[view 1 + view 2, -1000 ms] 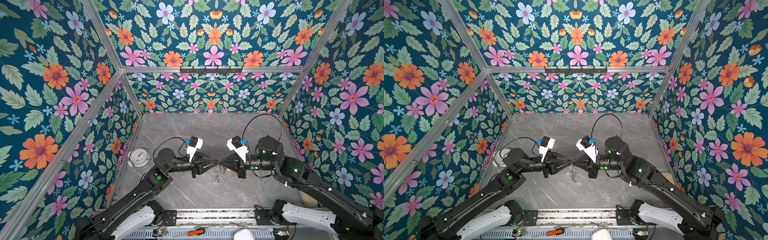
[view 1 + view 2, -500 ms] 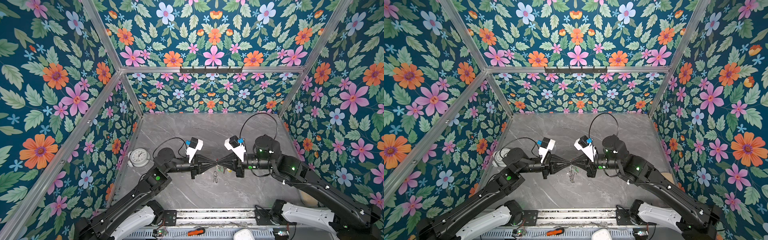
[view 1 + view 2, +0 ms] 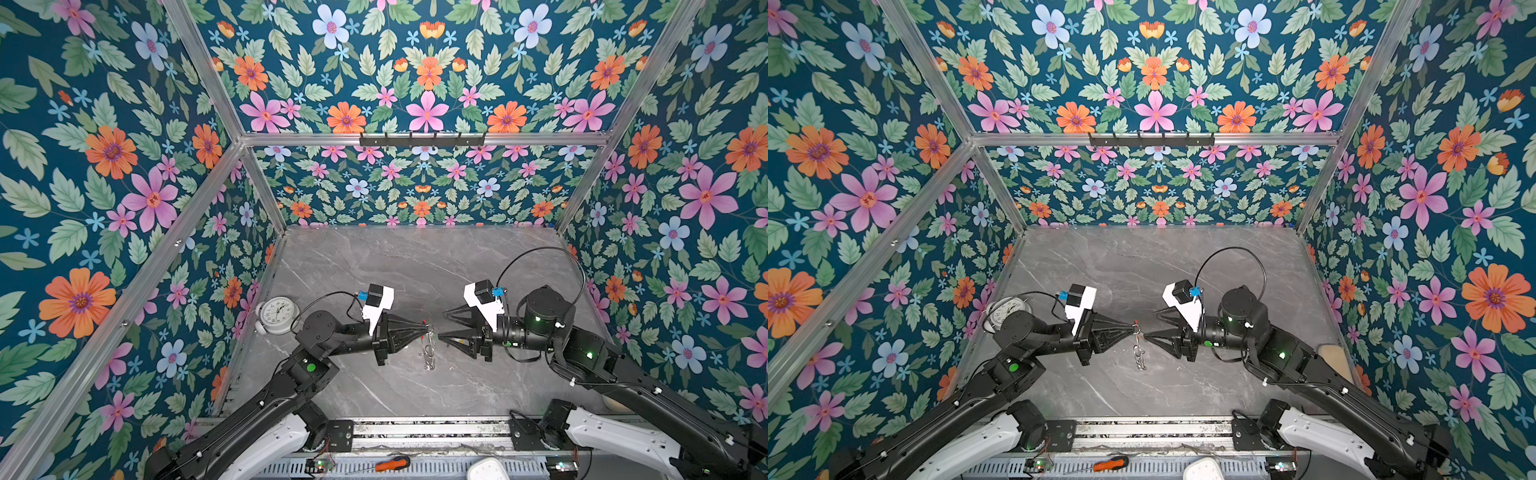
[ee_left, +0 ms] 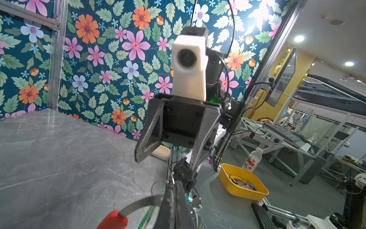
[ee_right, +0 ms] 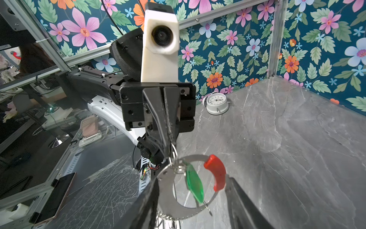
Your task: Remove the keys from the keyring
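Right wrist view: closest in, the right gripper (image 5: pixel 192 178) has its two dark fingers (image 5: pixel 243 204) spread apart. The keyring (image 5: pixel 168 200) sits in the gap between them. One finger overlaps the grey hoop's edge, and whether it presses on the metal cannot be told. The hoop's red section (image 5: pixel 215 172) curves just beside the other finger. A green tag (image 5: pixel 194 186) hangs across the hoop's middle.

Just behind, the left gripper (image 5: pixel 170 146) is pinched together on a small wire ring (image 5: pixel 173 153) threaded on the hoop, holding the keyring off the table (image 5: pixel 297 158).

The left wrist view shows the same grip from the other side. The left fingers are pressed flat together in the foreground, with the grey band and red section beside them.

In both top views the two grippers (image 3: pixel 426 329) (image 3: pixel 442 325) point at each other above the table's front middle. The keys (image 3: pixel 428 357) dangle below the left tips as a small metal cluster, too fine to tell apart.

Farther back, a white alarm clock (image 5: pixel 216 103) stands by the floral wall (image 5: pixel 247 49).
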You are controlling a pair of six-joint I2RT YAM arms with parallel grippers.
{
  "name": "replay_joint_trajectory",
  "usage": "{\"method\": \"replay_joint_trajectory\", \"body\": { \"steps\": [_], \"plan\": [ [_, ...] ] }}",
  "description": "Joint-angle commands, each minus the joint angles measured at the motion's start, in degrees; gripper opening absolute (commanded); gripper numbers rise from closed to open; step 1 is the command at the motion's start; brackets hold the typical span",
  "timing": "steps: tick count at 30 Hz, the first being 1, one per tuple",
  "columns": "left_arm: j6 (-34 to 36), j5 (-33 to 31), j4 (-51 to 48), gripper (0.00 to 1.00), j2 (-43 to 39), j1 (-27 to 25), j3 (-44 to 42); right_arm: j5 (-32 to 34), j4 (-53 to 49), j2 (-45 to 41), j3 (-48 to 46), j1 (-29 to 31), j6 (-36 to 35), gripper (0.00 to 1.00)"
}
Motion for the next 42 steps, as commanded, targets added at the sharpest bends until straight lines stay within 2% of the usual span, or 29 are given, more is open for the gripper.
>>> {"method": "replay_joint_trajectory", "body": {
  "steps": [1, 9, 16, 22, 29, 35, 39, 42],
  "plan": [
    [-0.28, -0.09, 4.47, 0.0, -0.22, 0.05, -0.25, -1.56, 7.57, -0.85, -2.69, 0.04, 2.25, 0.58],
    [-2.25, -0.05, 8.93, 0.0, -0.05, 0.02, -1.7, -7.05, 12.31, 1.38, -4.94, 0.03, 4.98, 0.57],
    [-3.42, 0.0, 11.87, 0.0, 0.05, 0.01, -2.64, -7.0, 12.78, 3.59, -4.34, 0.01, 5.6, 0.42],
    [-4.17, 0.15, 13.61, 0.0, 0.13, 0.04, -3.5, -5.35, 14.56, 3.42, -5.03, 0.04, 6.4, 0.33],
    [-4.74, -0.04, 15.4, 0.0, 0.31, 0.05, -4.05, -6.52, 14.67, 4.73, -4.0, 0.03, 6.94, 0.3],
    [-5.0, -1.13, 16.44, 0.0, 0.0, 0.01, -4.79, -7.79, 14.99, 5.3, -3.86, 0.12, 7.31, 0.16],
    [-5.16, -2.51, 17.82, 0.0, -0.28, 0.06, -5.56, -8.77, 15.15, 5.42, -3.91, 0.29, 7.47, 0.01],
    [-5.58, -3.37, 19.72, 0.0, -0.38, 0.04, -6.35, -8.86, 14.96, 5.29, -4.03, 0.56, 7.33, 0.0]
  ]
}}
